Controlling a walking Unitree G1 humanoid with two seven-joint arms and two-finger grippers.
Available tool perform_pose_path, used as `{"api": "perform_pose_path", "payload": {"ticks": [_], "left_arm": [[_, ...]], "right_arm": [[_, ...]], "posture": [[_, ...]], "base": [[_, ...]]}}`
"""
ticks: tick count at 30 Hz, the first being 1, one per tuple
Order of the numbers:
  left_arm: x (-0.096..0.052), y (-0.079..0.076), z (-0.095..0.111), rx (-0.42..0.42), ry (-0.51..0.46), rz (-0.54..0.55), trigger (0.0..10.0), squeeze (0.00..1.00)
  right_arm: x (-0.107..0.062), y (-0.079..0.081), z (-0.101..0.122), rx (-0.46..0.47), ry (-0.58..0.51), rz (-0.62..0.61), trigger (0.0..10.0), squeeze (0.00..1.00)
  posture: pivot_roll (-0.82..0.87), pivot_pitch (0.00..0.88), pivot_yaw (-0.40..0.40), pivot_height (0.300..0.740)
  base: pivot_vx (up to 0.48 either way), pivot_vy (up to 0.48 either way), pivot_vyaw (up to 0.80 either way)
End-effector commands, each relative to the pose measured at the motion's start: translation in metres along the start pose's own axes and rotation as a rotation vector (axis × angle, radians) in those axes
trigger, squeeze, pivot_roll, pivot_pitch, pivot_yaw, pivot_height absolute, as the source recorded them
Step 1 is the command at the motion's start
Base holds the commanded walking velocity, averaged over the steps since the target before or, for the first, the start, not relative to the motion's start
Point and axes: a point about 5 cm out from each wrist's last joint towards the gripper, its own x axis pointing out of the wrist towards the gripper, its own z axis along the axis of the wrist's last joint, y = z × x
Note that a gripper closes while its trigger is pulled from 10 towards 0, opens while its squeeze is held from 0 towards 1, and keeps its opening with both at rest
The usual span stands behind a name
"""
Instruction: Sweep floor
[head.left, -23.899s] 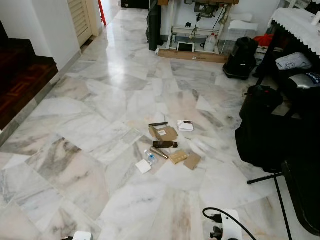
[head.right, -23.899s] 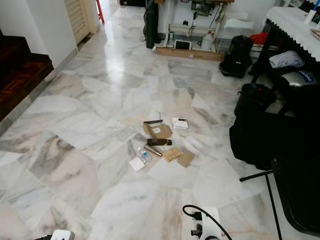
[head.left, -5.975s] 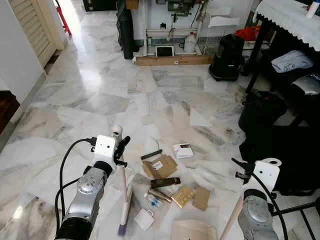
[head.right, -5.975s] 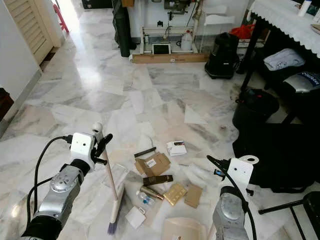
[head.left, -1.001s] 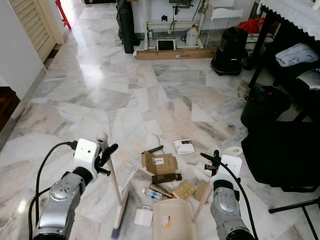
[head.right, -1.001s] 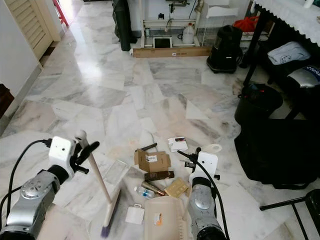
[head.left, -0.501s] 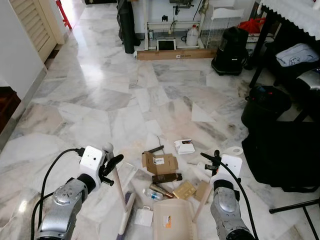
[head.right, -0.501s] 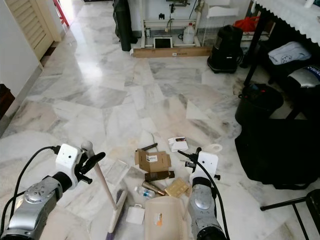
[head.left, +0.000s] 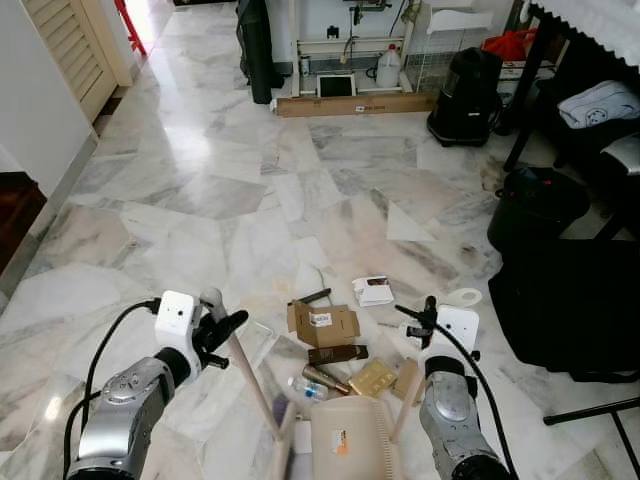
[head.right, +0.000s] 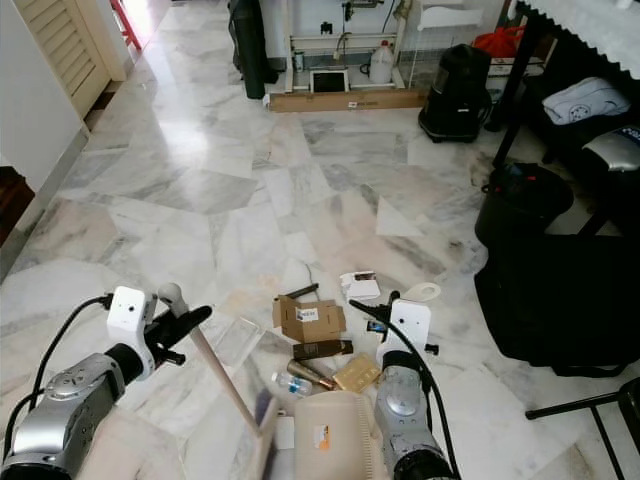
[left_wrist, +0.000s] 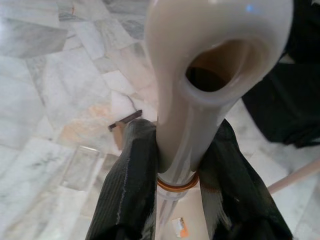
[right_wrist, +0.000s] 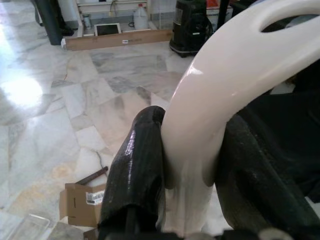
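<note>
The left tool (head.left: 222, 325) is gripping the broom (head.left: 255, 390), the right tool (head.left: 428, 318) the dustpan (head.left: 350, 440) — litter (head.left: 325, 325) is lying unswept.

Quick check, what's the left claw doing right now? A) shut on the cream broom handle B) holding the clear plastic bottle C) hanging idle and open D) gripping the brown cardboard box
A: in the left wrist view the left claw's two black fingers are clamped on either side of the cream broom handle, just below its hanging-hole end.
</note>
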Motion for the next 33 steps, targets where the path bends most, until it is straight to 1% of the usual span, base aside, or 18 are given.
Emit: {"api": "perform_pose_path", "payload": {"ticks": [1, 3, 5, 12, 17, 19, 23, 27, 30, 33], "left_arm": [[0.001, -0.002, 0.008, -0.102, -0.046, -0.025, 10.0, 0.0], [0.0, 0.0, 0.011, -0.117, -0.057, -0.013, 10.0, 0.0], [-0.001, 0.001, 0.011, -0.109, -0.055, -0.009, 10.0, 0.0], [-0.002, 0.001, 0.009, -0.076, -0.039, -0.004, 10.0, 0.0], [-0.002, -0.001, 0.016, -0.052, -0.072, 0.0, 10.0, 0.0], [-0.002, 0.0, 0.017, -0.05, -0.076, 0.002, 10.0, 0.0], [-0.004, 0.003, 0.025, -0.046, -0.116, 0.021, 10.0, 0.0], [-0.007, 0.006, 0.034, -0.038, -0.154, 0.037, 10.0, 0.0], [-0.008, 0.006, 0.036, -0.034, -0.157, 0.038, 10.0, 0.0], [-0.011, 0.007, 0.037, -0.015, -0.15, 0.043, 10.0, 0.0]], "right_arm": [[0.003, 0.001, 0.004, -0.021, -0.019, 0.005, 10.0, 0.0], [0.004, 0.0, 0.005, -0.047, -0.031, 0.006, 10.0, 0.0], [0.004, -0.001, 0.006, -0.057, -0.037, 0.003, 10.0, 0.0], [0.007, -0.008, 0.008, -0.054, -0.047, -0.013, 10.0, 0.0], [0.008, -0.014, 0.011, -0.033, -0.07, -0.048, 10.0, 0.0], [0.009, -0.014, 0.012, -0.031, -0.074, -0.049, 10.0, 0.0], [0.01, -0.015, 0.014, -0.019, -0.084, -0.054, 10.0, 0.0], [0.008, -0.011, 0.012, -0.004, -0.077, -0.047, 10.0, 0.0], [0.006, -0.009, 0.01, -0.002, -0.067, -0.039, 10.0, 0.0], [0.002, -0.006, 0.003, -0.001, -0.034, -0.029, 10.0, 0.0]], "posture": [[0.13, 0.104, 0.026, 0.74], [0.13, 0.102, 0.026, 0.74], [0.13, 0.098, 0.025, 0.74], [0.13, 0.083, 0.024, 0.74], [0.13, 0.069, 0.028, 0.74], [0.14, 0.067, 0.029, 0.74], [0.14, 0.064, 0.031, 0.74], [0.15, 0.07, 0.034, 0.74], [0.15, 0.075, 0.036, 0.74], [0.16, 0.081, 0.037, 0.74]], "base": [[0.0, 0.0, 0.0], [0.0, 0.0, 0.0], [0.0, 0.0, 0.0], [0.0, 0.0, 0.0], [0.0, 0.0, 0.0], [0.0, 0.0, 0.0], [0.0, 0.0, 0.0], [0.0, 0.0, 0.0], [0.0, 0.0, 0.0], [0.0, 0.0, 0.0]]}}
